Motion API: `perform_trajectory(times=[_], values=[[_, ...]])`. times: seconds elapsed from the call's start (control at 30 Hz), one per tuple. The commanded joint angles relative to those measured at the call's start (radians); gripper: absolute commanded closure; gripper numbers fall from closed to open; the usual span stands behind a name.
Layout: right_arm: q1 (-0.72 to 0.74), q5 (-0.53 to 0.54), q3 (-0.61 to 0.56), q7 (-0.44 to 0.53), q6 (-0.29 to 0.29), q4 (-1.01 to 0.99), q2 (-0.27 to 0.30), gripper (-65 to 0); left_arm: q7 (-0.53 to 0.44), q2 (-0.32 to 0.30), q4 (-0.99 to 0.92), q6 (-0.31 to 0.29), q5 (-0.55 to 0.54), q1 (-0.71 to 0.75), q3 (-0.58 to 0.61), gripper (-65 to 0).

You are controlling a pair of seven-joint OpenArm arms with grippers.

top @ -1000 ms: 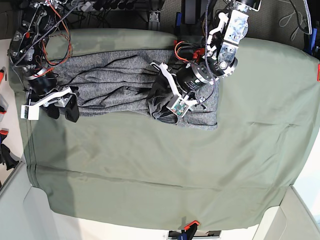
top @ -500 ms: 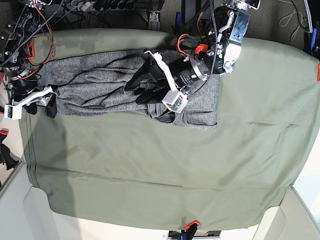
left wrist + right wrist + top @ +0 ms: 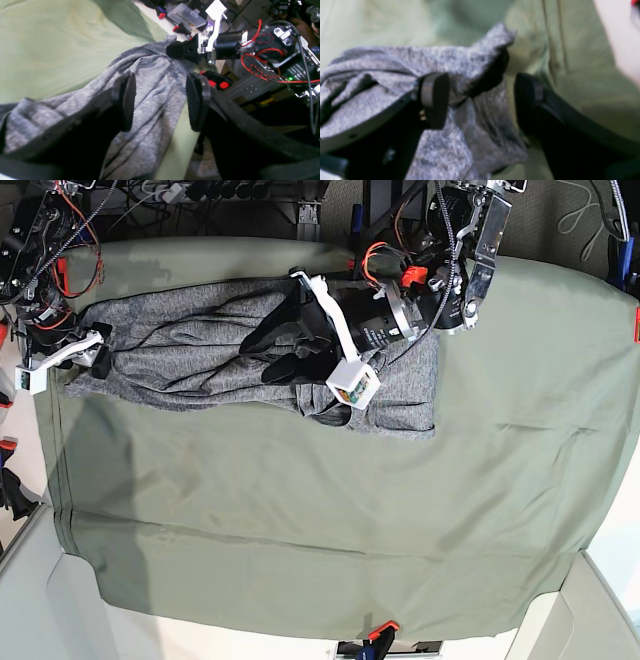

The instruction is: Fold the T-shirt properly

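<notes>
Lying rumpled along the far edge of the olive-green cloth [image 3: 330, 510]: heather-grey T-shirt [image 3: 200, 345]. Hovering over its middle, jaws spread, gripping nothing: left gripper [image 3: 275, 350]. Gaping wide at its sleeve end: right gripper [image 3: 100, 352].

Both grippers stand with jaws apart: the left gripper [image 3: 275, 352] reaches sideways from its folded arm, the right gripper [image 3: 98, 348] sits at the far edge.

No text, label or number is legible on anything here.
</notes>
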Motion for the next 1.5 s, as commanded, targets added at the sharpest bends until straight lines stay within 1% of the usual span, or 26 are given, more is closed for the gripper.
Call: perform_trajectory(times=[0.0,0.17,0.3,0.47,0.53,0.63,0.7,0.77,0.83,0.87,0.9,0.97,1.03,1.07,1.1,1.17,1.23,1.33,1.37,1.43,1.47], values=[[0.011,0.026,0.006,0.020,0.005,0.006,0.013,-40.6,-0.016,-0.003,0.021,-0.015,-0.023,-0.010,-0.019,-34.9],[0.011,0.052,0.005,0.031,0.006,-0.040,0.011,-40.5,-0.003,-0.003,0.021,-0.015,-0.025,-0.011,-0.134,-34.9],[0.011,0.058,0.005,0.031,0.035,-0.066,0.011,-40.5,0.012,-0.003,0.021,-0.015,-0.051,-0.010,-0.228,-34.9],[0.011,0.113,0.005,0.038,0.038,-0.067,0.011,-40.5,0.049,-0.004,0.021,-0.015,-0.061,-0.010,-0.309,-34.9],[0.011,0.124,0.005,0.039,0.038,-0.067,0.011,-40.5,0.050,-0.022,0.012,-0.015,-0.047,-0.010,-0.323,-34.9],[0.011,0.126,0.005,0.038,0.038,-0.067,0.011,-40.5,0.048,-0.060,-0.035,-0.015,0.005,-0.010,-0.322,-34.9],[0.011,0.130,0.005,0.039,0.048,-0.067,0.011,-40.5,0.043,-0.079,-0.081,-0.015,0.006,-0.001,-0.322,-34.9],[0.011,0.130,0.005,0.039,0.063,-0.067,0.010,-40.5,0.019,-0.087,-0.119,-0.015,0.007,0.018,-0.322,-34.8],[0.011,0.130,0.005,0.039,0.064,-0.067,0.010,-40.5,-0.021,-0.085,-0.148,-0.015,0.017,0.036,-0.322,-34.3],[0.011,0.130,0.005,0.039,0.064,-0.067,0.010,-40.2,-0.048,-0.085,-0.157,-0.015,0.025,0.046,-0.322,-33.5],[0.011,0.131,0.005,0.040,0.064,-0.067,0.010,-40.2,-0.079,-0.085,-0.162,-0.015,0.036,0.055,-0.322,-31.2],[0.011,0.130,0.005,0.042,0.064,-0.067,0.008,-40.2,-0.106,-0.085,-0.163,-0.015,0.053,0.068,-0.322,-24.6],[0.011,0.131,0.005,0.042,0.064,-0.067,0.005,-39.7,-0.105,-0.082,-0.163,-0.015,0.051,0.070,-0.322,-17.3],[0.011,0.132,0.005,0.042,0.064,-0.067,0.005,-36.6,-0.105,-0.082,-0.163,-0.015,0.050,0.070,-0.322,-15.3],[0.011,0.138,0.005,0.042,0.064,-0.067,0.005,-31.8,-0.105,-0.082,-0.163,-0.015,0.048,0.070,-0.322,-14.7],[0.011,0.153,0.005,0.042,0.064,-0.067,0.005,-21.1,-0.105,-0.082,-0.163,-0.015,0.025,0.070,-0.322,-14.7],[0.011,0.175,0.005,0.042,0.064,-0.067,0.005,-12.8,-0.094,-0.079,-0.163,-0.015,0.001,0.070,-0.321,-14.7],[0.011,0.192,0.005,0.042,0.070,-0.067,0.005,-4.5,-0.082,-0.076,-0.163,-0.015,-0.005,0.070,-0.321,-14.7],[0.013,0.192,0.005,0.042,0.089,-0.067,0.005,-0.8,-0.082,-0.078,-0.163,-0.015,-0.005,0.070,-0.322,-14.7],[0.013,0.207,0.005,0.042,0.132,-0.067,0.005,0.0,-0.083,-0.078,-0.159,-0.015,-0.006,0.069,-0.323,-14.7],[0.013,0.230,0.005,0.042,0.141,-0.067,0.005,0.0,-0.083,-0.078,-0.153,-0.015,-0.009,0.069,-0.328,-14.7]])
